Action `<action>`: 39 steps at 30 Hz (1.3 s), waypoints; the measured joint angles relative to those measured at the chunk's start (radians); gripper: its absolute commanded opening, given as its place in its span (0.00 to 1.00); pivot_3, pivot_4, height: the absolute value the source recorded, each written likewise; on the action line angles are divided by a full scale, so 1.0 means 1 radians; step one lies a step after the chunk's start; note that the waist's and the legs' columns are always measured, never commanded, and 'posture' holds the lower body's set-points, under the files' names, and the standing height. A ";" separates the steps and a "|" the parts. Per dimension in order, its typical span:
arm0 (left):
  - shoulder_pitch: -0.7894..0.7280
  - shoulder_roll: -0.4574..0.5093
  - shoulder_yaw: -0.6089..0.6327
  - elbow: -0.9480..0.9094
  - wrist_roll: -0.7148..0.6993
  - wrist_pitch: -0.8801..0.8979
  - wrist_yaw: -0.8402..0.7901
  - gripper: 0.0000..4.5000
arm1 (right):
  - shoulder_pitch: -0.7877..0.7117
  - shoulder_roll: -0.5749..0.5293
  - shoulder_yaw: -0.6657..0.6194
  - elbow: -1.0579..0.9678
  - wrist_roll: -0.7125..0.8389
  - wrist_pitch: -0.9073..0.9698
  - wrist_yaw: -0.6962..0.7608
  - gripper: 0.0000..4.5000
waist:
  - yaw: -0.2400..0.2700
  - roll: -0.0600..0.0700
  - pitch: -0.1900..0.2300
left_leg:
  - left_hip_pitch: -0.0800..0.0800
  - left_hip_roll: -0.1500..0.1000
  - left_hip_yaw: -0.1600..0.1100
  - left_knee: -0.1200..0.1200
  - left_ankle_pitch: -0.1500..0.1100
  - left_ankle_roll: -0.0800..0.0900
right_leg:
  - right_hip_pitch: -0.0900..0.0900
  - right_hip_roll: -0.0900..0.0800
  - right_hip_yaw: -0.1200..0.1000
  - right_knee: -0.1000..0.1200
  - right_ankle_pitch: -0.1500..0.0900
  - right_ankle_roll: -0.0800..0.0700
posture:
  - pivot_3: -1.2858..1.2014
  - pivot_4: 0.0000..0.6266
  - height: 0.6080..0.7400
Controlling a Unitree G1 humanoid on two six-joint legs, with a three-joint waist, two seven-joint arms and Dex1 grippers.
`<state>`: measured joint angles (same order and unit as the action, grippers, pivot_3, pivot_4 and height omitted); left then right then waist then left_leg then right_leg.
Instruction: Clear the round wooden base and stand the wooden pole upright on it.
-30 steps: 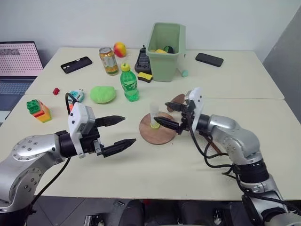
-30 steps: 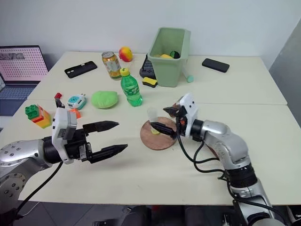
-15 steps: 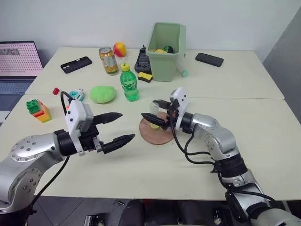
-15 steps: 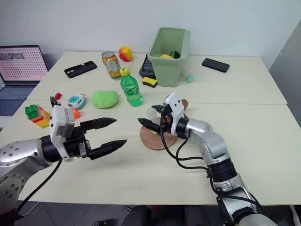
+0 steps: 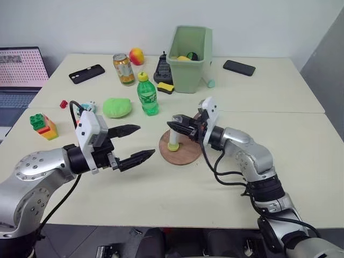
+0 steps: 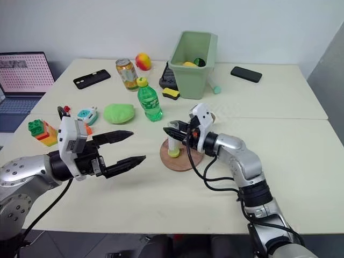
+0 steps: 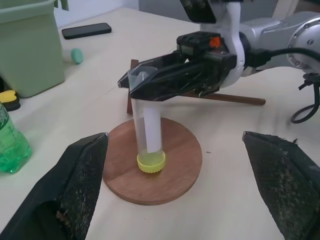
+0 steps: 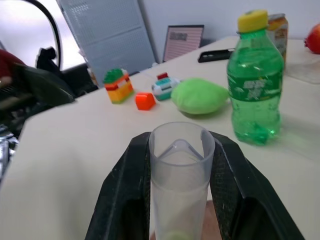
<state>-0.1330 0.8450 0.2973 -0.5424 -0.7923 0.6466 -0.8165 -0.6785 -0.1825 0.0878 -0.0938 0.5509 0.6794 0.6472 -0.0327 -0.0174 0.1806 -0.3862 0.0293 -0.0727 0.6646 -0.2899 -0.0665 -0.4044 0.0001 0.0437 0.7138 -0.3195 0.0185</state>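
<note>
The round wooden base [image 5: 186, 156] lies flat in the middle of the near table. A short clear tube [image 5: 173, 137] with a yellow-green bottom stands upright on it. My right gripper [image 5: 175, 126] is shut on the tube's top, one finger [image 8: 131, 175] on each side of the rim. The wooden pole [image 7: 240, 99] lies on the table behind that gripper, mostly hidden by the arm. My left gripper [image 5: 145, 141] hovers open and empty to the left of the base, pointing at it.
A green bottle [image 5: 147, 95] and a green plush [image 5: 117, 107] stand just beyond the base. Farther back are a green bin [image 5: 190, 51], a can [image 5: 124, 69] and two phones [image 5: 87, 73]. Toy blocks [image 5: 44, 126] sit far left.
My right gripper swung left from beside the base to the tube and shut on its top. The left gripper stayed open and barely moved.
</note>
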 measured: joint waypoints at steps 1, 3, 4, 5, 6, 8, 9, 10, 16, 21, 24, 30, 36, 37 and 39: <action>-0.006 0.000 -0.003 -0.001 -0.001 0.000 0.000 1.00 | -0.020 -0.007 -0.022 -0.015 0.022 0.022 -0.006 0.27 | 0.000 0.000 0.000 | 0.000 0.000 0.000 0.000 0.000 0.000 | 0.000 0.000 0.000 0.000 0.000 0.000 | 0.52 0.24 1.00; -0.026 0.000 -0.012 -0.002 -0.011 0.006 0.000 1.00 | -0.085 -0.042 -0.088 -0.060 0.068 0.061 -0.029 0.27 | 0.001 0.000 0.000 | 0.000 0.000 -0.001 0.000 0.000 0.000 | 0.000 0.000 0.000 0.000 0.000 0.000 | 0.52 0.24 1.00; -0.044 0.000 -0.023 -0.002 -0.017 0.012 0.000 1.00 | -0.109 -0.073 -0.111 -0.062 0.076 0.073 -0.039 0.27 | 0.004 0.000 0.000 | -0.002 0.000 -0.001 0.000 0.000 0.000 | 0.000 -0.001 -0.001 -0.001 0.000 0.000 | 0.52 0.24 1.00; -0.065 0.000 -0.028 -0.006 -0.025 0.018 0.001 1.00 | -0.138 -0.113 -0.153 -0.061 0.078 0.081 -0.055 0.27 | 0.006 0.000 0.000 | -0.003 0.000 -0.001 0.001 0.000 0.000 | 0.000 -0.001 -0.001 -0.001 0.000 0.000 | 0.52 0.24 1.00; -0.077 0.000 -0.028 -0.008 -0.028 0.022 0.002 1.00 | -0.155 -0.139 -0.187 -0.060 0.078 0.084 -0.066 0.27 | 0.005 0.000 0.000 | -0.003 -0.001 0.000 0.001 0.000 0.000 | 0.000 -0.001 -0.001 -0.002 0.000 0.000 | 0.52 0.24 1.00; -0.119 -0.001 -0.037 -0.008 -0.041 0.037 0.014 1.00 | -0.178 -0.206 -0.233 -0.046 0.065 0.087 -0.090 0.27 | 0.004 0.000 0.000 | -0.004 -0.001 0.001 0.001 0.000 0.000 | 0.000 -0.001 -0.001 -0.001 0.000 0.000 | 0.52 0.24 1.00; -0.170 -0.020 -0.061 -0.007 -0.061 0.049 0.024 1.00 | -0.206 -0.280 -0.240 0.025 0.003 0.055 -0.128 0.27 | 0.004 0.000 0.000 | -0.004 -0.002 0.002 0.001 0.000 0.000 | -0.001 -0.001 -0.001 -0.001 0.000 0.000 | 0.52 0.24 1.00; -0.190 -0.031 -0.073 -0.010 -0.066 0.051 0.027 1.00 | -0.221 -0.313 -0.246 0.066 -0.029 0.037 -0.149 0.27 | 0.006 0.000 0.000 | -0.005 -0.003 0.002 0.002 0.000 0.000 | 0.000 -0.001 -0.001 -0.001 0.000 0.000 | 0.52 0.24 1.00; -0.314 -0.152 -0.227 0.010 -0.060 0.068 0.045 1.00 | -0.265 -0.472 -0.294 0.476 -0.264 -0.240 -0.235 0.27 | -0.007 -0.001 0.000 | -0.003 -0.004 0.011 0.001 0.000 0.001 | -0.001 -0.001 0.003 -0.004 0.000 0.000 | 0.52 0.24 1.00; -0.426 -0.261 -0.333 0.051 0.001 0.033 0.046 1.00 | -0.265 -0.414 -0.262 0.806 -0.345 -0.457 -0.232 0.27 | -0.032 -0.001 0.000 | -0.001 -0.002 0.015 -0.001 0.002 -0.002 | -0.001 0.001 0.005 -0.002 0.000 0.000 | 0.52 0.24 1.00; -0.442 -0.283 -0.343 0.085 0.031 0.012 0.039 1.00 | -0.288 -0.393 -0.262 0.924 -0.371 -0.552 -0.233 0.27 | -0.036 0.000 0.000 | 0.000 -0.002 0.016 -0.001 0.002 -0.002 | -0.001 0.001 0.005 -0.002 0.000 0.000 | 0.52 0.24 1.00; -0.442 -0.302 -0.351 0.120 0.069 -0.016 0.020 1.00 | -0.312 -0.387 -0.265 1.001 -0.373 -0.634 -0.233 0.42 | -0.027 0.000 0.000 | -0.001 -0.001 0.016 0.000 0.002 -0.003 | -0.001 0.001 0.006 -0.002 0.000 0.000 | 0.52 0.24 1.00; -0.442 -0.323 -0.352 0.126 0.091 -0.030 0.016 1.00 | -0.274 -0.367 -0.273 1.013 -0.371 -0.657 -0.234 0.71 | -0.024 0.000 0.000 | -0.001 -0.001 0.016 0.000 0.003 -0.003 | -0.001 0.000 0.006 -0.002 0.000 0.000 | 0.52 0.24 1.00; -0.442 -0.324 -0.352 0.126 0.092 -0.032 0.015 1.00 | -0.267 -0.366 -0.274 1.013 -0.371 -0.657 -0.234 0.77 | -0.024 0.000 0.000 | -0.001 -0.001 0.016 0.000 0.003 -0.003 | -0.001 0.000 0.006 -0.002 0.000 0.000 | 0.52 0.24 1.00; -0.443 -0.328 -0.352 0.127 0.094 -0.036 0.009 1.00 | -0.254 -0.366 -0.284 1.003 -0.370 -0.655 -0.234 0.87 | -0.024 0.000 0.000 | -0.001 -0.001 0.016 0.000 0.003 -0.003 | -0.001 0.000 0.006 -0.002 0.000 0.000 | 0.52 0.24 1.00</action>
<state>-0.5756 0.5167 -0.0547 -0.4149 -0.6985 0.6104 -0.8076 -0.9326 -0.5480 -0.1960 0.9094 0.1808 0.0242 0.4128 -0.0562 -0.0178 0.1807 -0.3874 0.0287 -0.0572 0.6648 -0.2874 -0.0696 -0.4057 0.0002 0.0498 0.7120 -0.3194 0.0184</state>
